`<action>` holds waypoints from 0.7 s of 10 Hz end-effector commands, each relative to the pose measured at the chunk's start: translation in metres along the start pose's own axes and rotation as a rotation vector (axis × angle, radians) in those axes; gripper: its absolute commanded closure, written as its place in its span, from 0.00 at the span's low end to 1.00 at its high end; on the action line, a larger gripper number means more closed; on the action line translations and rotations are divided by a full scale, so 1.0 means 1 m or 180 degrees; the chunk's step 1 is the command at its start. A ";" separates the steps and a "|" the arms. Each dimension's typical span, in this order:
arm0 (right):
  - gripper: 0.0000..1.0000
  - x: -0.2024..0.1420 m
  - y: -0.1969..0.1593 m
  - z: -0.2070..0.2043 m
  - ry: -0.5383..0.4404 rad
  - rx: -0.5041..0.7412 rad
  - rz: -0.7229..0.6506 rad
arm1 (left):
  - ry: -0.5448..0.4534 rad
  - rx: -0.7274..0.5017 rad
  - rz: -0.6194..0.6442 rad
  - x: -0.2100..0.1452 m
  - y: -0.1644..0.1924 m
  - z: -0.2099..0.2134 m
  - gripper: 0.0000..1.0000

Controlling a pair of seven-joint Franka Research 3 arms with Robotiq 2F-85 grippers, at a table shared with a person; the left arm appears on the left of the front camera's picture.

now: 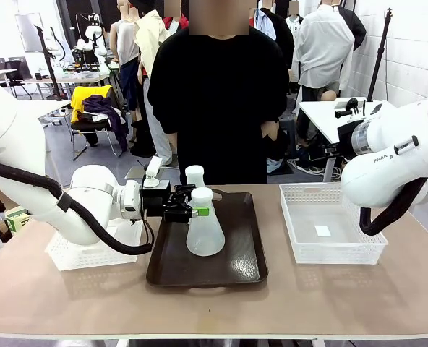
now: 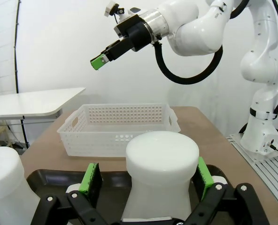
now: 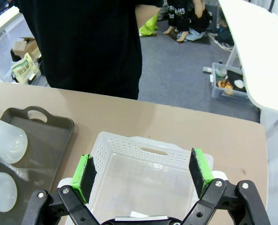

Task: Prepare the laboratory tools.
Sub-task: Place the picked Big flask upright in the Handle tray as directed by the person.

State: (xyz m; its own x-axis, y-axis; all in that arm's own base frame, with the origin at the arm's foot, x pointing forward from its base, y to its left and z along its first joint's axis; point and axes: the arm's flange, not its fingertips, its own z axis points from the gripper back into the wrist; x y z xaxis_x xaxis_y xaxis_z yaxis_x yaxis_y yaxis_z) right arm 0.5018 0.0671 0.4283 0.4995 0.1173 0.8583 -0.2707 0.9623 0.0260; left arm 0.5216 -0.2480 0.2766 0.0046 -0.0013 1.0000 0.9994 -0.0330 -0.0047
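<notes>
L tool (image 1: 197,210): jaws spread, astride neck of near flask (image 1: 204,233), pads not seen touching.
R tool (image 3: 142,171): released, above white basket (image 1: 331,220).
Flasks: both upright on brown tray (image 1: 246,264), bench centre; far flask (image 1: 194,176) at 12 o'clock of near one.

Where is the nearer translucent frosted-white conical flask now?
In the front view, the nearer translucent conical flask stands on the dark brown tray, its neck between the open left gripper fingers.

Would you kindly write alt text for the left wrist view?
The left claw, open, straddles the neck of a translucent frosted-white conical flask on a dark brown tray. A white lattice plastic basket sits beyond.
</notes>
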 end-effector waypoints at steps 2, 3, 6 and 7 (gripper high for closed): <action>0.00 -0.001 0.000 0.000 -0.0094 -0.0004 0.0010 | -0.0030 0.0006 -0.0051 0.000 0.000 -0.001 0.00; 0.00 -0.001 0.000 0.000 -0.0094 -0.0004 0.0010 | -0.0030 0.0006 -0.0051 0.000 0.000 -0.001 0.00; 0.00 -0.001 0.000 0.000 -0.0094 -0.0004 0.0010 | -0.0030 0.0006 -0.0051 0.000 0.000 -0.001 0.00; 0.00 -0.001 0.000 0.000 -0.0094 -0.0004 0.0010 | -0.0030 0.0006 -0.0051 0.000 0.000 -0.001 0.00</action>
State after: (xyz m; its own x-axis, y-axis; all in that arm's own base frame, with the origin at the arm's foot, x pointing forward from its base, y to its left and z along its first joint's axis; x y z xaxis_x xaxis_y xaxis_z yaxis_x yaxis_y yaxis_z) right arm 0.5018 0.0671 0.4283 0.4995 0.1174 0.8583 -0.2707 0.9623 0.0260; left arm 0.5216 -0.2480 0.2766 0.0046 -0.0012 1.0000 0.9994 -0.0330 -0.0046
